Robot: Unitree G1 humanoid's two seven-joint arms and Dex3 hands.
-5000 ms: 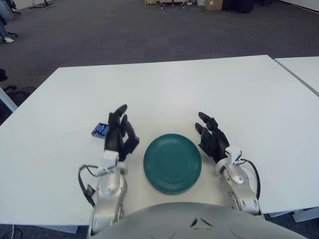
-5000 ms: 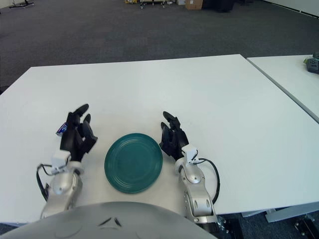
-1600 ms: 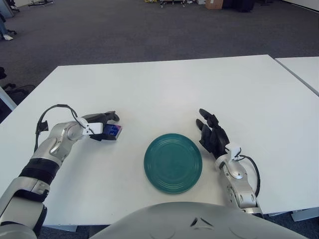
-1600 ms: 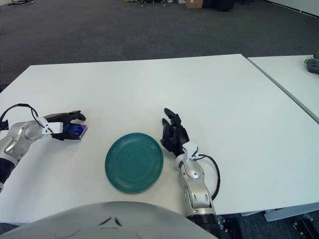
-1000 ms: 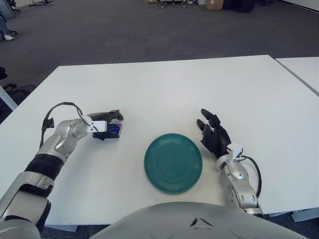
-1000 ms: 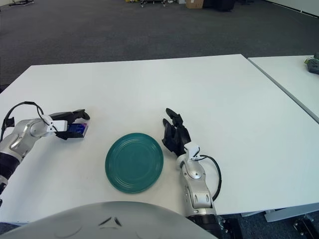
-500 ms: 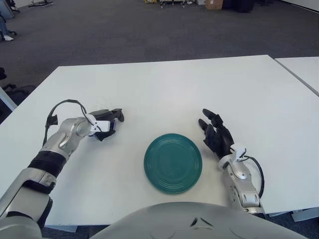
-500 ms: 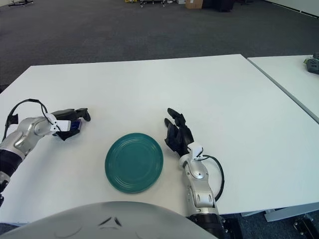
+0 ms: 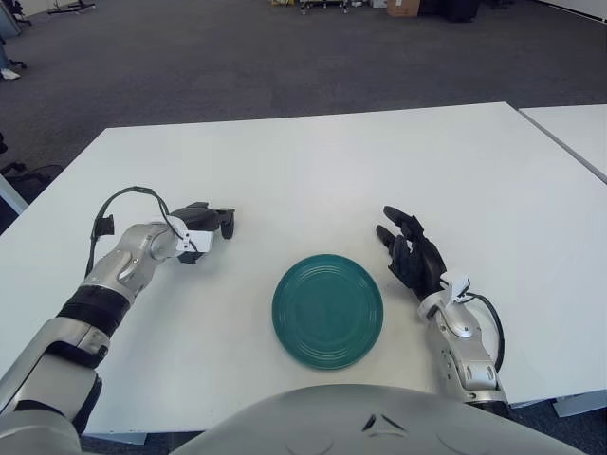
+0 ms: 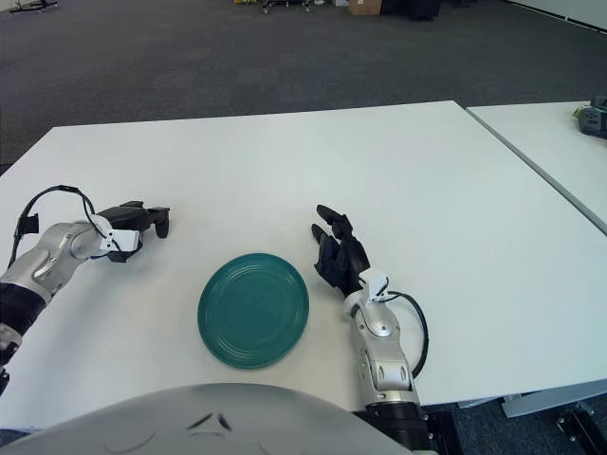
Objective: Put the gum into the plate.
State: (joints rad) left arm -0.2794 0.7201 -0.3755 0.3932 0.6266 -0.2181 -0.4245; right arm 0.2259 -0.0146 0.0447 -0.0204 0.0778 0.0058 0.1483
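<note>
Here, a white table (image 9: 313, 161) bearing a teal plate (image 9: 327, 310) close to its near edge, about midway along it. Left of the plate and well apart from it, nearer the table's left edge, the left hand (image 9: 207, 227), dark fingers (image 9: 224, 219) curled round toward the plate. Gum not visible in either view; possibly enclosed in that curled hand, but impossible to tell. Just beside the plate's right rim, not touching it, the right hand (image 10: 340, 254), fingers relaxed and spread, pointing toward the far edge, holding nothing. Plate itself bare inside. Beyond the table, grey carpet (image 9: 237, 57).
</note>
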